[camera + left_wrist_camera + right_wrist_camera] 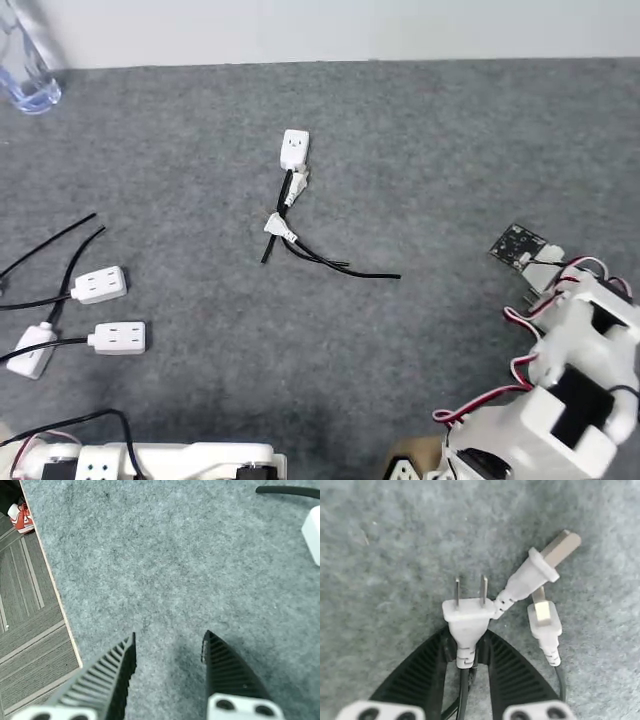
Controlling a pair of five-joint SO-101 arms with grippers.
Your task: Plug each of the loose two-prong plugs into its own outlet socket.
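One plug (467,615) is pinched tight by the right claw (467,640), prongs pointed ahead; empty outlet sockets (118,338) are found at 9 o'clock.

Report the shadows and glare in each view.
High view: even soft light, faint shadows beside the outlet sockets. Left wrist view: a darker shadow on the carpet beneath the left gripper. Right wrist view: soft shadows around the nearest two-prong plug, no glare.

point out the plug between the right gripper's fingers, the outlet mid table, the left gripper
plug (466,617): right wrist view, white body
outlet (295,148): high view, socket face
left gripper (170,635): left wrist view, midway between fingertips
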